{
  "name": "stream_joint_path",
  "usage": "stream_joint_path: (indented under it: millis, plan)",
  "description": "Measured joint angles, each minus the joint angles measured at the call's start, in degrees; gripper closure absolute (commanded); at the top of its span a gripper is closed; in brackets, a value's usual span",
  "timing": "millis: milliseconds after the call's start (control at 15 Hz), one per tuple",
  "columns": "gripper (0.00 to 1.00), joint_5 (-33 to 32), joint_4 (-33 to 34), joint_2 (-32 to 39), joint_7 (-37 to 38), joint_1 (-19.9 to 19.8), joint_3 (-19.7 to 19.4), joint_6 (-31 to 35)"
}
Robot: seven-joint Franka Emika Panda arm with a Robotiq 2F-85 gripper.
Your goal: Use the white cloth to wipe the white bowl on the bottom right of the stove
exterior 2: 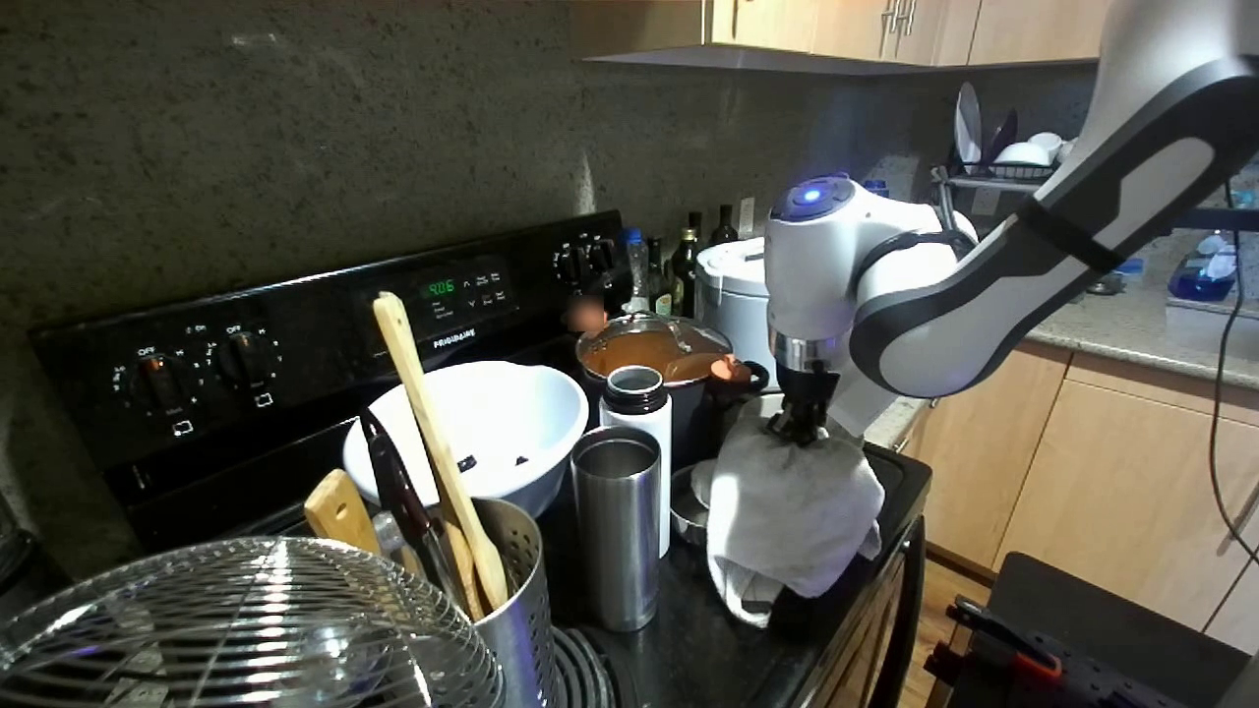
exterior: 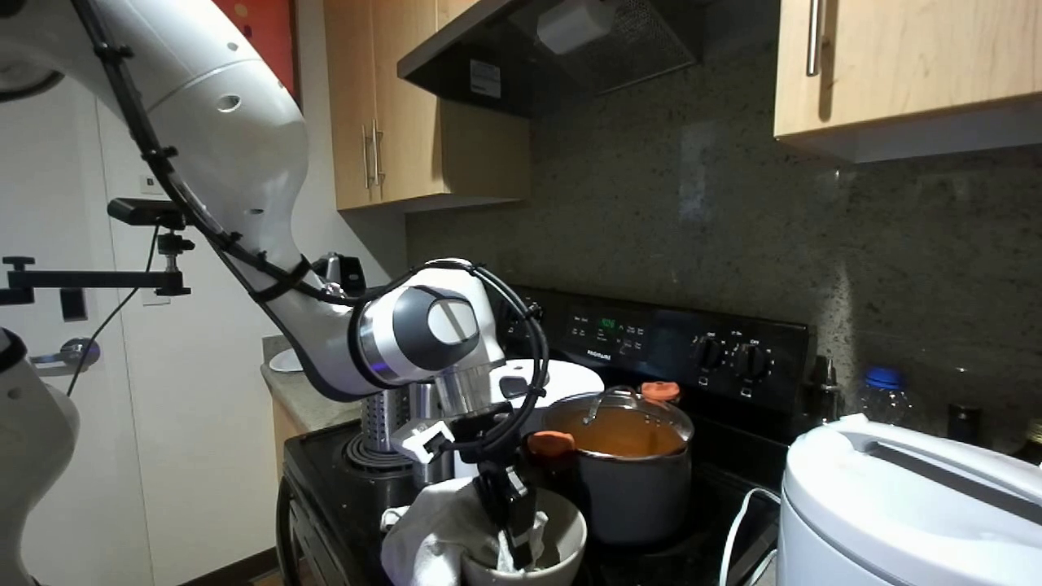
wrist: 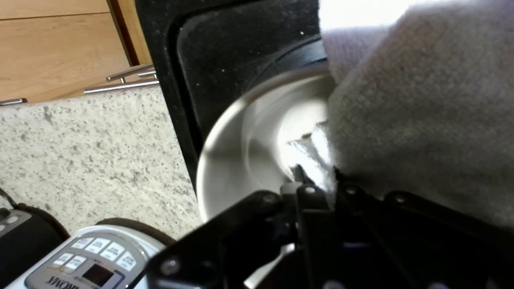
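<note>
The white bowl point(exterior: 567, 533) stands on the front of the black stove, beside the pot. In the wrist view its inner wall point(wrist: 233, 168) and rim show on the left. The white cloth point(exterior: 440, 529) hangs over the bowl's near side, with part of it inside the bowl. It also drapes below the gripper in an exterior view point(exterior 2: 797, 521) and fills the right of the wrist view point(wrist: 417, 112). My gripper point(exterior: 525, 557) points down into the bowl. Its fingers point(wrist: 317, 180) are shut on a fold of the cloth. In an exterior view the cloth hides most of the bowl.
A grey pot point(exterior: 639, 505) with a glass lid and orange grips stands right behind the bowl. A white rice cooker point(exterior: 863, 513) is close by. A steel tumbler point(exterior 2: 617, 531), white bottle point(exterior 2: 644, 418), large white bowl point(exterior 2: 482, 418) and utensil holder point(exterior 2: 521, 560) stand on the stove.
</note>
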Motion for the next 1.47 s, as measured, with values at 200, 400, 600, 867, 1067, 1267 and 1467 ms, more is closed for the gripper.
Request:
stream_joint_path:
  millis: [200,400,600,867,1067,1267,1467]
  plan:
    - [0.95,6.67,0.06,0.59,-5.27,1.98,-0.03,-0.79]
    - [0.95,13.15,0.66,0.69,-9.85,3.06,-0.11,-0.81]
    - [0.95,13.85,1.4,0.7,-10.02,3.22,-0.11,-0.73]
    - [0.95,10.97,1.93,0.7,-9.37,3.08,-0.11,-0.73]
    - [0.95,6.34,1.95,0.71,-7.32,3.0,-0.1,-0.99]
    - [0.95,3.67,1.97,0.75,-6.28,3.02,-0.07,-2.6]
    - [0.95,4.34,1.99,0.89,-6.45,3.16,-0.07,-3.61]
